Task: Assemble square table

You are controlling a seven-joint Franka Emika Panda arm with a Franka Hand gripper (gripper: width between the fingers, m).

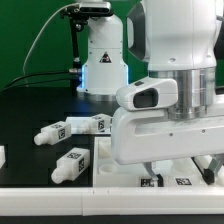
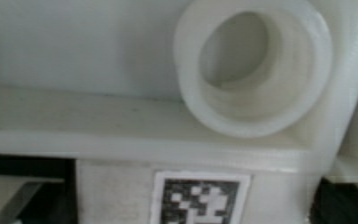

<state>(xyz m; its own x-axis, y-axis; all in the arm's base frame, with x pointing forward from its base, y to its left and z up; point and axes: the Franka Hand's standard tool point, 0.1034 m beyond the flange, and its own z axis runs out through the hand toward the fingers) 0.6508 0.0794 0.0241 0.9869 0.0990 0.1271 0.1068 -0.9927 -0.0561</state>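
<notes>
I'm holding my jaws right over the square panel (image 2: 87, 118), its round socket (image 2: 250, 68) close beneath them; they're spread, not gripping.

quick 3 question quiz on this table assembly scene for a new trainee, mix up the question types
1. True or false: the white leg on the black table stands upright.
2. Multiple choice: in the wrist view, what does the white panel show up close?
A. a round socket and a black-and-white tag
B. a metal hinge
C. a red knob
3. Fill in: the gripper hangs on the exterior view's ____ side.

Key
1. False, it lies on its side.
2. A
3. right
</notes>
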